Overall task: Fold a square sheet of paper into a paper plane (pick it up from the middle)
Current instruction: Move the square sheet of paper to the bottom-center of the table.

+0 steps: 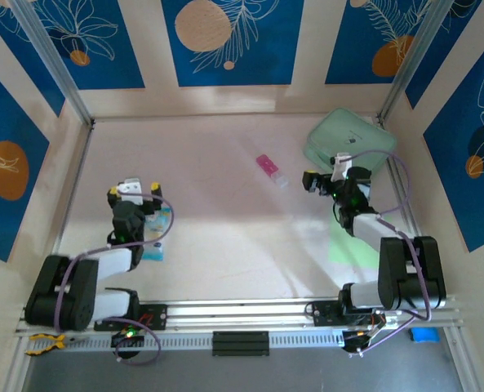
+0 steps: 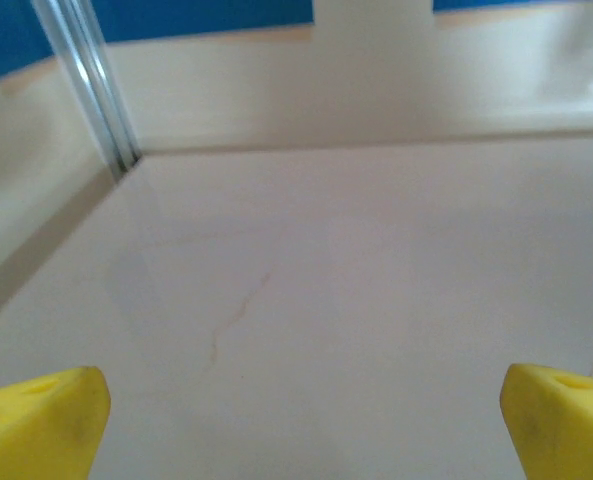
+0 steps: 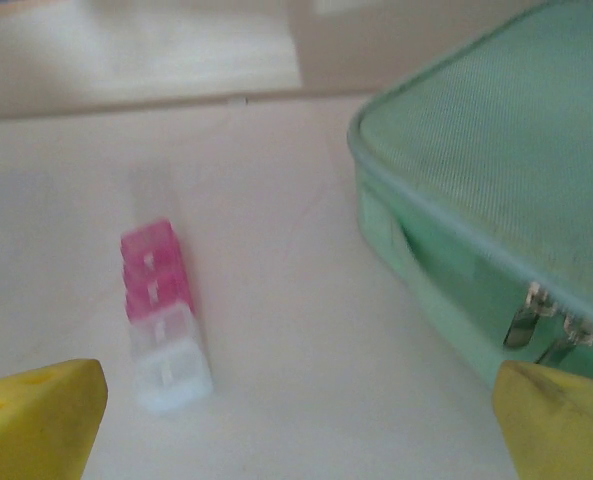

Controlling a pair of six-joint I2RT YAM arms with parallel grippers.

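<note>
The square sheet of paper (image 1: 339, 241) is a pale lime-green patch lying flat on the table at the right, partly under my right arm. The paper plane is out of view. My right gripper (image 1: 321, 171) hovers beyond the sheet, near the mint-green case. It is open, and its yellow fingertips (image 3: 36, 420) stand wide apart over bare table with nothing between them (image 3: 301, 425). My left gripper (image 1: 133, 190) is on the left side, far from the sheet. It is open too, its yellow fingertips (image 2: 36, 425) spread over bare table (image 2: 301, 430).
A bulky mint-green case (image 1: 348, 139) (image 3: 496, 200) sits at the back right. A small pink-and-white pill organizer lies left of it. A blue-and-white packet (image 1: 156, 233) lies beside my left arm. Walls enclose the table on three sides.
</note>
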